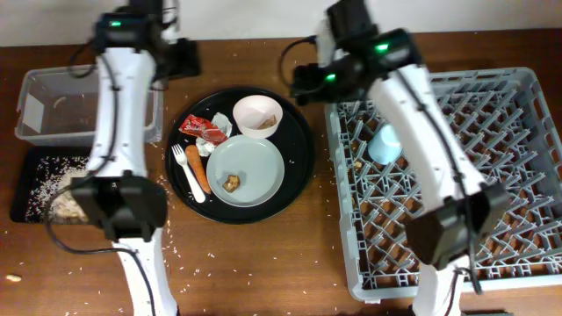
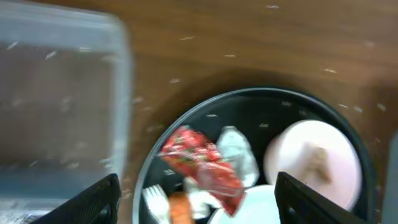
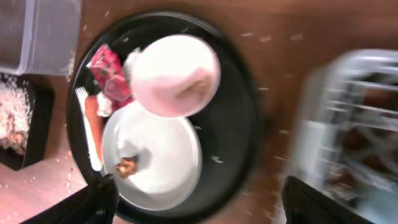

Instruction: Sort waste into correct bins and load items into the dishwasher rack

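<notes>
The red wrapper [image 1: 198, 125], white napkin [image 1: 213, 136], carrot piece [image 1: 198, 170], white fork [image 1: 186, 171], white bowl [image 1: 257, 115] and grey-green plate [image 1: 248, 171] with a brown scrap [image 1: 232, 183] lie on the round black tray [image 1: 303, 154]. The light blue cup [image 1: 385, 143] is in the dishwasher rack [image 1: 518, 83]. My left gripper [image 1: 183, 58] is open and empty above the tray's far left; its wrist view shows the wrapper [image 2: 199, 160], napkin [image 2: 237, 149] and bowl [image 2: 314, 158] below the jaws [image 2: 198, 199]. My right gripper [image 1: 304, 81] is open and empty over the tray's far right edge, with the plate [image 3: 155, 152] and bowl [image 3: 174, 74] below the jaws [image 3: 205, 205].
The clear tub [image 1: 44, 110] stands at the far left, and the shallow black tray [image 1: 26, 189] with rice and scraps lies in front of it. Rice grains are scattered over the wooden table [image 1: 263, 263].
</notes>
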`<action>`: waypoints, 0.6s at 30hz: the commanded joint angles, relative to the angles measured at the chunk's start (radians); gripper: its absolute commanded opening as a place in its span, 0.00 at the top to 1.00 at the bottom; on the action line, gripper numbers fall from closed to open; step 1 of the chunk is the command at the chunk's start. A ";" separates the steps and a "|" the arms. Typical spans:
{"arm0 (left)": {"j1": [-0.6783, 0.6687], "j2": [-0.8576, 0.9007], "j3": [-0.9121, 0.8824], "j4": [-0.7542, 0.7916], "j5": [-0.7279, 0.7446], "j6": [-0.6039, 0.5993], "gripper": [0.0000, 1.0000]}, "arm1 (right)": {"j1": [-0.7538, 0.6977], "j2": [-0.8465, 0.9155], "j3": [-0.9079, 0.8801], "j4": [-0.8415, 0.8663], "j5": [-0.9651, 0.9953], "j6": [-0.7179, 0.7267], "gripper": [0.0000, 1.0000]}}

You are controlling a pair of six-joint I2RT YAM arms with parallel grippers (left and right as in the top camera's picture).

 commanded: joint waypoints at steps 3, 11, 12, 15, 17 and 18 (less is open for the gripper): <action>0.121 -0.006 0.010 -0.068 0.047 -0.014 0.21 | 0.081 0.213 0.005 0.049 -0.009 0.159 0.21; 0.140 -0.005 0.010 -0.070 0.024 -0.011 0.20 | 0.081 0.341 0.001 0.191 0.047 0.219 0.34; 0.140 -0.005 0.010 -0.071 -0.013 -0.011 0.20 | 0.080 0.360 0.000 0.194 0.060 0.222 0.35; 0.140 -0.005 0.010 -0.070 -0.018 -0.011 0.20 | 0.078 0.380 -0.001 0.209 0.086 0.224 0.46; 0.140 -0.005 0.010 -0.071 -0.018 -0.011 0.20 | 0.077 0.380 -0.001 0.227 0.121 0.227 0.68; 0.140 -0.005 0.010 -0.070 -0.018 -0.011 0.20 | 0.077 0.380 -0.001 0.229 0.121 0.226 0.75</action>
